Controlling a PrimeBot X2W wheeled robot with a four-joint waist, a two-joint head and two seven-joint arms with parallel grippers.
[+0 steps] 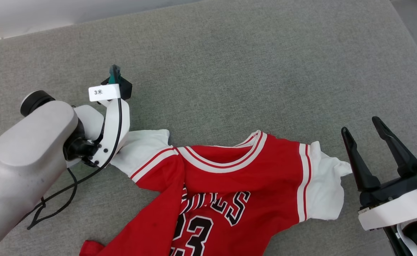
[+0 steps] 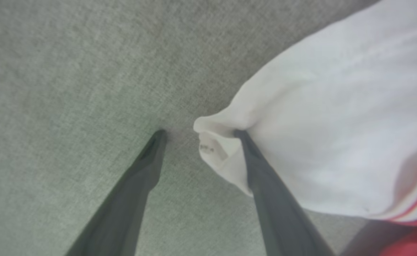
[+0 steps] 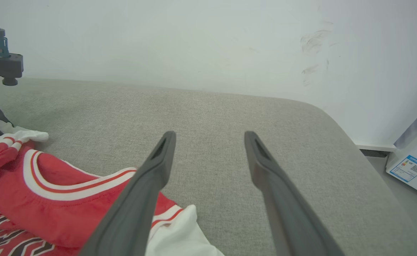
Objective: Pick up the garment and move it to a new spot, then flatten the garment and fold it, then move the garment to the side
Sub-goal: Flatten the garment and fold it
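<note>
Two things cut the garment (image 1: 236, 167) short nearest the robot: the head view's bottom edge crops its hem and part of the "23", and a red fold hides some of the lettering. It lies front-up on the grey padded surface (image 1: 229, 53). The left gripper (image 2: 200, 133) is spread wide, with one finger touching the white sleeve (image 2: 336, 106); in the head view the wrist hides its fingers. The right gripper (image 1: 361, 125), equally wide and empty, stands just beside the other sleeve (image 1: 325, 188). Beyond is a white wall (image 3: 158, 35).
</note>
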